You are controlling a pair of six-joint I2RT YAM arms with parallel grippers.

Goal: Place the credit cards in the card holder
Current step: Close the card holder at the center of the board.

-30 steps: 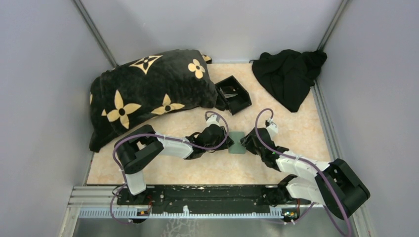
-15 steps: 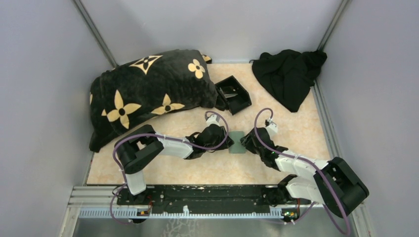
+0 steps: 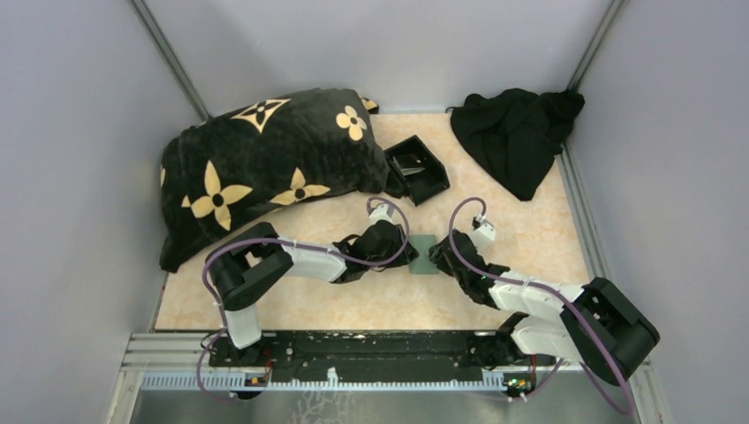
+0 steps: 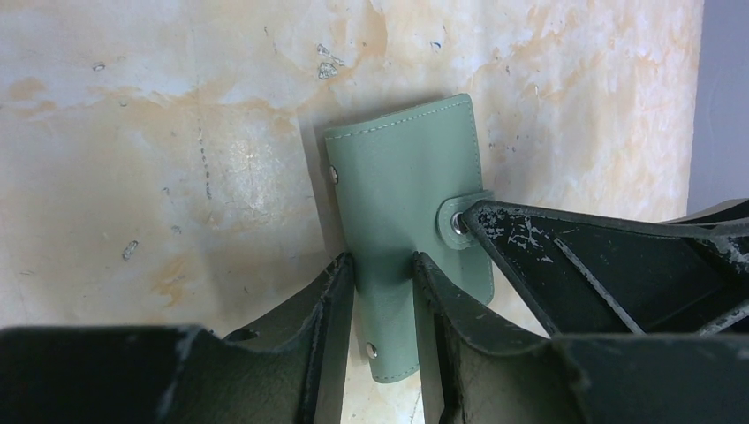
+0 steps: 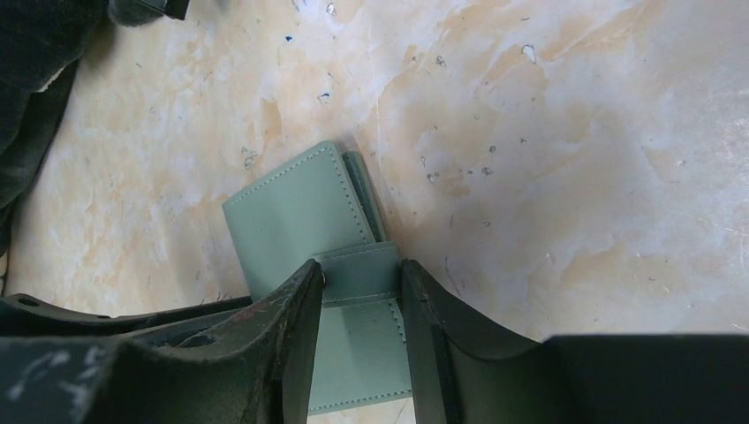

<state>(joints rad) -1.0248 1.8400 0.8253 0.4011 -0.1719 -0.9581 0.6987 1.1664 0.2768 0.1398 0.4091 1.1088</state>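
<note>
sage-green leather card holder [image 4: 397,194] flat on marbled table [image 4: 177,132], snap strap [image 4: 468,208] looks fastened; left gripper [image 4: 382,263] jaws apart, tips on it; right gripper [image 5: 360,268] straddles strap, can't tell if clamped. Risk: strap slips out, holder skids on the smooth top

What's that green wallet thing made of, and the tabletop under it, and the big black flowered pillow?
The sage-green flat card holder looks like leather or faux leather: matte, stitched edges, metal snaps. The cream-and-orange veined tabletop looks like marble, perhaps only a printed laminate; slight sheen. The black flower-patterned pillow looks like plush fabric, soft and puffy.
</note>
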